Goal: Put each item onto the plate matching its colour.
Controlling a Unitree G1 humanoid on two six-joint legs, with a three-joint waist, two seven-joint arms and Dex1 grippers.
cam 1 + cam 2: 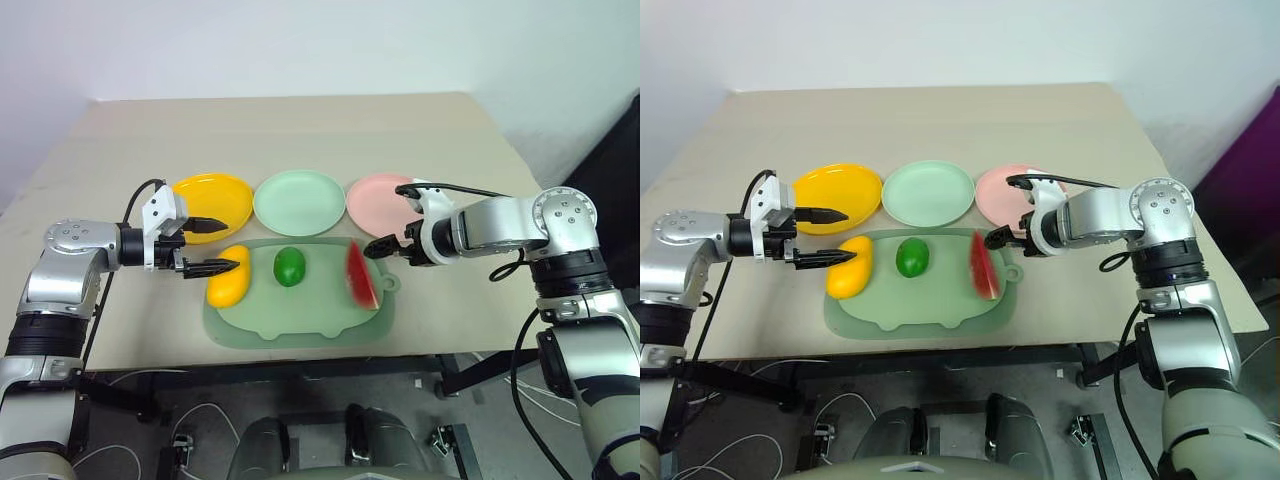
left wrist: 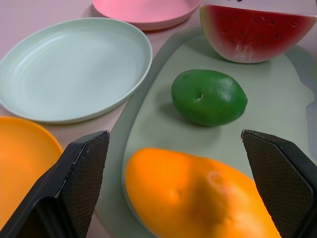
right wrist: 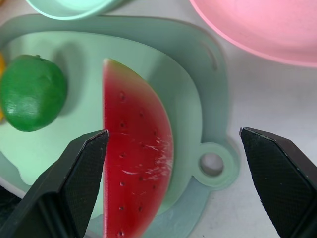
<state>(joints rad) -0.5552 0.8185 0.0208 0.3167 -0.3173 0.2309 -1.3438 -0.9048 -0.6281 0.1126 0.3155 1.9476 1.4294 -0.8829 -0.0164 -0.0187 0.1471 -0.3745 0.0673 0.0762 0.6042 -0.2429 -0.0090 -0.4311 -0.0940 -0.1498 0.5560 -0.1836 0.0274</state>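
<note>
Two head cameras look forward and down over a table, both taking in the whole mat. The left wrist camera sits low and close, facing across the mat. The right wrist camera looks almost straight down at the mat's tab end.

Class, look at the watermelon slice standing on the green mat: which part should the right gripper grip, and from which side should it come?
Probably from above, fingers across the watermelon slice at its wide middle, one on each flat red face. It stands on its curved rind on the mat, so the sides are reachable, and the open right gripper hovers above it.
</note>
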